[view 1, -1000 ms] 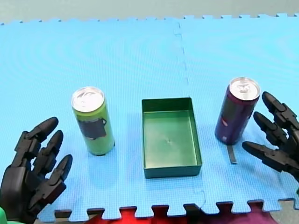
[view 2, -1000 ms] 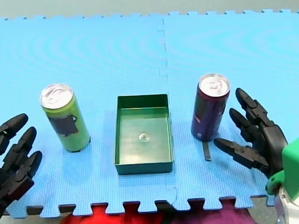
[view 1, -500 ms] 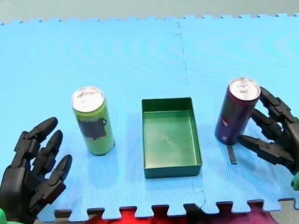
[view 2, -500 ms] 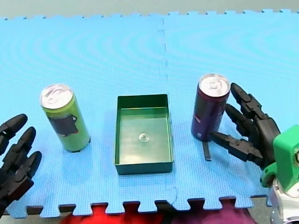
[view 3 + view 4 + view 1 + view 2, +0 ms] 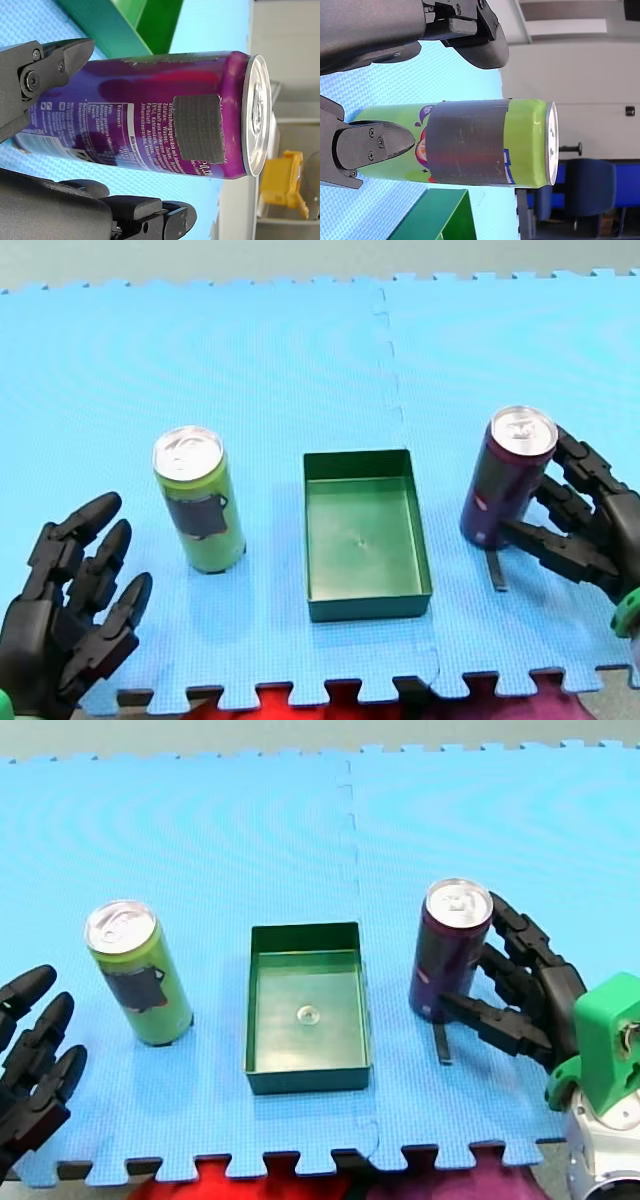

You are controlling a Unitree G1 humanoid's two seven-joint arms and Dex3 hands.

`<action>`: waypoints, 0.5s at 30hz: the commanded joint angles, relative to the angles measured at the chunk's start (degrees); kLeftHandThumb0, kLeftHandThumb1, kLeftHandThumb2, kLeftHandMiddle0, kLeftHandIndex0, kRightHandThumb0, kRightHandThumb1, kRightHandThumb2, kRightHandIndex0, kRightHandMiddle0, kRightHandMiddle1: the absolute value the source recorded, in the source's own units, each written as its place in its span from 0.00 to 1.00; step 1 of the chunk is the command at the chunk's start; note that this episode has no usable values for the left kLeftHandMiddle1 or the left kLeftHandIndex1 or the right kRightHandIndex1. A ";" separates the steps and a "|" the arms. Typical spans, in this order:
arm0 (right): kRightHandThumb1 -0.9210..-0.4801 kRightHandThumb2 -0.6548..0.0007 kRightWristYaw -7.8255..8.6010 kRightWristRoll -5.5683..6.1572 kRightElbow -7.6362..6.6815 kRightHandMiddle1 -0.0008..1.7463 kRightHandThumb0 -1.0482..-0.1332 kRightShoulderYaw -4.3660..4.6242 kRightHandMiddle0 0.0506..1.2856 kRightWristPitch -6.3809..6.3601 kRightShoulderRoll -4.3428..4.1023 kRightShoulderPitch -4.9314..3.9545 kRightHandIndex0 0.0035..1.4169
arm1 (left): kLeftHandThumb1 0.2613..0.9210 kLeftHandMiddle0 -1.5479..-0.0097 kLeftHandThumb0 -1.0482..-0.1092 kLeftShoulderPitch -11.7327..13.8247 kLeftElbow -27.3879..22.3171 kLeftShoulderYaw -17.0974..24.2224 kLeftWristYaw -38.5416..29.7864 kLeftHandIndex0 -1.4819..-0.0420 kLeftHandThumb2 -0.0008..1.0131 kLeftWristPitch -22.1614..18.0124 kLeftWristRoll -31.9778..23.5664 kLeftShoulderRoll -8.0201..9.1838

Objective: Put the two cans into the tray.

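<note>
Work surface: blue foam mat [image 5: 300, 360]. At mat centre, toward the near edge: green tray [image 5: 368, 606], nothing inside bar a small round spot [image 5: 308, 1014] on its floor.

Near the mat's right edge: right hand [image 5: 590, 530] cupping purple can [image 5: 505, 485], thumb low across the front, other fingers behind. At the near-left corner: left hand [image 5: 75, 610], holding nothing, well apart from green can [image 5: 200, 505]. Both cans upright on the mat, one each side of the tray, green toward the left edge, purple toward the right. Just at the purple can's foot: short dark strip [image 5: 496, 570], flat on the mat.

Step in hand, by judgement: first grasp, neither can in yet.

Next, probably: close the fingers fully, lift clear of the tray wall, carry toward centre, set down upright. Tall narrow can, so grip mid-body to avoid tipping. Leave room for the second.

From first wrist view: one fingertip [image 5: 55, 57] over the can's side, sliver of mat between can and the opposite fingers, so judged not clamped yet; no read on that gap from the head views. Also a grey tape patch [image 5: 197, 127] on the label.

From second wrist view: green can framed by fingers, wide mat gap on one side, broad grey wrap [image 5: 465, 142] round the body.

From head views: full layout of tray against both cans.
</note>
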 commanded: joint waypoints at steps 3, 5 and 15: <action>0.31 0.98 0.18 0.17 0.82 0.01 0.00 -0.22 0.16 0.34 -0.01 -0.90 0.19 | 1.00 0.83 0.00 0.18 -0.54 0.07 0.35 0.98 0.45 -0.34 0.24 0.18; 0.30 0.98 0.27 0.14 1.16 0.01 0.00 -0.21 0.16 0.29 0.04 -1.12 0.19 | 1.00 0.83 0.00 0.33 -0.87 0.00 0.56 0.98 0.45 -0.20 0.33 0.14; 0.29 0.99 0.89 0.10 2.47 0.01 0.00 -0.41 0.17 -0.32 0.10 -1.85 0.20 | 1.00 0.83 0.00 0.73 -1.64 -0.17 0.65 0.98 0.45 0.18 0.14 0.19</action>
